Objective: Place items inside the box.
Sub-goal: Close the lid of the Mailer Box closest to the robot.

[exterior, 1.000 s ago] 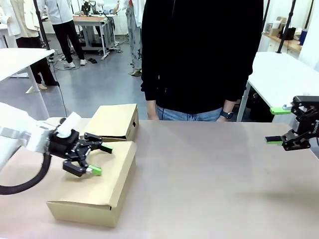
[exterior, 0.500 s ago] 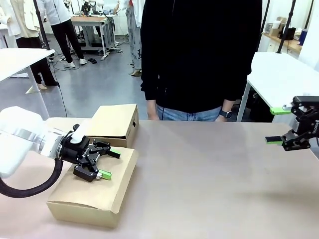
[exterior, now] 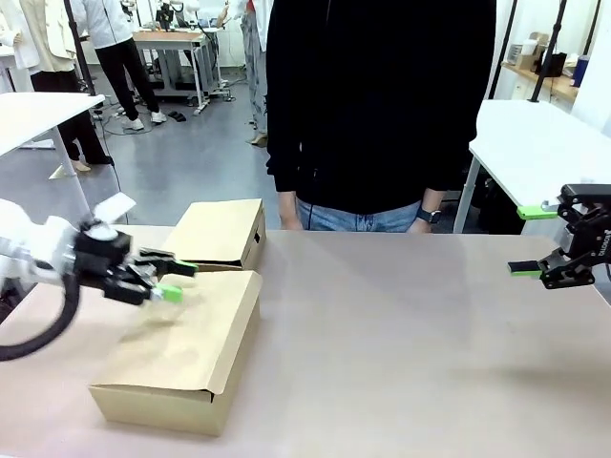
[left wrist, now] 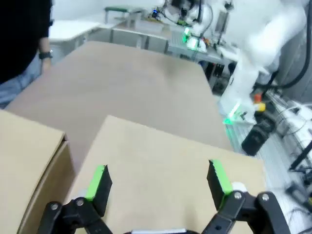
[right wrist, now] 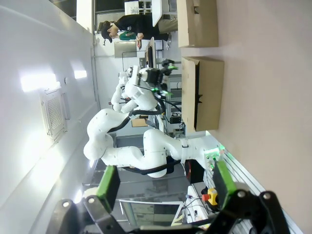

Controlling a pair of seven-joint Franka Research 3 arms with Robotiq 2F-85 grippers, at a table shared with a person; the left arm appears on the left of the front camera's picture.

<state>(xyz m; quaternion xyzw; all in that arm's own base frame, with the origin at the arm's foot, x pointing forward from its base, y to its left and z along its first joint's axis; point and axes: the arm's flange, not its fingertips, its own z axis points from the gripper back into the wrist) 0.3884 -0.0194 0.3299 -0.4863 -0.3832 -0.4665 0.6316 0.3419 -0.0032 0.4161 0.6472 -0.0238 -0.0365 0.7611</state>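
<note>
Left gripper (exterior: 164, 282): hovering over the near box's far left corner, jaws spread wide, gripping nothing (motion blur in the front view).
Left gripper's green pads (left wrist: 100, 178): standing well apart above the lid in the left wrist view.
Right gripper (exterior: 531, 240): hanging at the table's right edge, jaws spread wide, carrying nothing.
Near box (exterior: 186, 348): lying on the table's left side, lid (left wrist: 165, 175) shut.
Second box (exterior: 220, 232): sitting just behind the near one, also shut.
Person (exterior: 382, 105): standing at the far side in a black top.
Table (exterior: 410, 343): tan surface.
</note>
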